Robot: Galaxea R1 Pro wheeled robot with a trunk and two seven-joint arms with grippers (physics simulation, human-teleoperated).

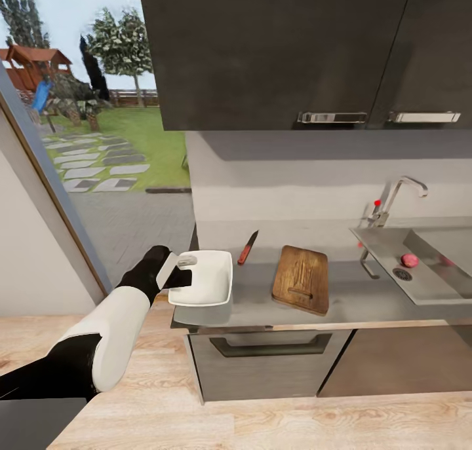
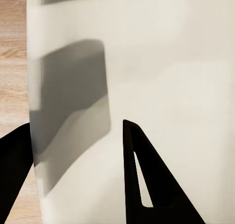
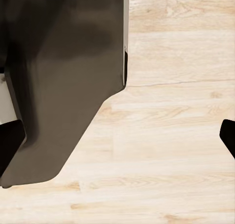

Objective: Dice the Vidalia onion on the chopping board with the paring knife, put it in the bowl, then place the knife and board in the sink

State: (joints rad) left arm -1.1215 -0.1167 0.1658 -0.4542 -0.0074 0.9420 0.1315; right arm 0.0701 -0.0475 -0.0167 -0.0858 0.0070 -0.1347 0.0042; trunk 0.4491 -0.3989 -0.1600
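Here the Vidalia onion [image 1: 410,260], a small pinkish ball, lies in the sink [image 1: 429,289] beside the round drain, at the countertop's [image 1: 367,299] right end, below the curved faucet [image 1: 396,198]. The chopping board [image 1: 301,280] rests flat near the counter's middle, with the paring knife [image 1: 248,247] lying apart from it toward the back edge. The bowl [image 1: 203,278] sits at the counter's left end, overhanging the corner. The left gripper [image 1: 178,270] straddles the bowl's left rim, 1 finger [image 2: 142,180] inside and 1 outside, gripping it. The right gripper's fingers [image 3: 227,136] show at the frame edges over the wooden floor [image 3: 171,136], spread wide.
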